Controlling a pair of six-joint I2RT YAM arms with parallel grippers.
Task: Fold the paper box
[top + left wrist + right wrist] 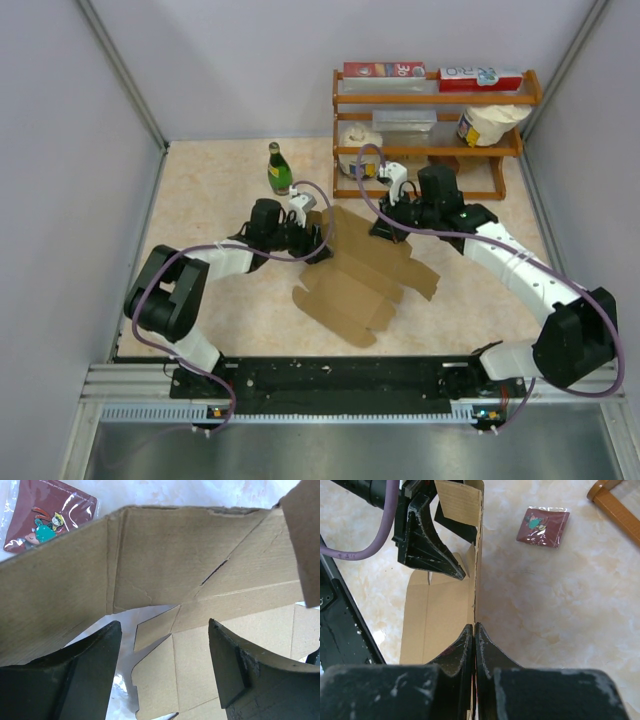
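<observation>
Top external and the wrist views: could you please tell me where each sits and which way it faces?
Top external: high behind the robot, looking down at the table; left gripper and right gripper show at the paper box.
Left wrist: looks past its open fingers at raised cardboard and a dark-red card.
Right wrist: looks along its shut fingers pinching a flap edge.
Both wrist views share box and card.

paper box is plain brown cardboard, tabletop beige w/ marble swirls, lil card dark red w/ teal cartoon, bottle green, rack orange-brown wood imo
</observation>
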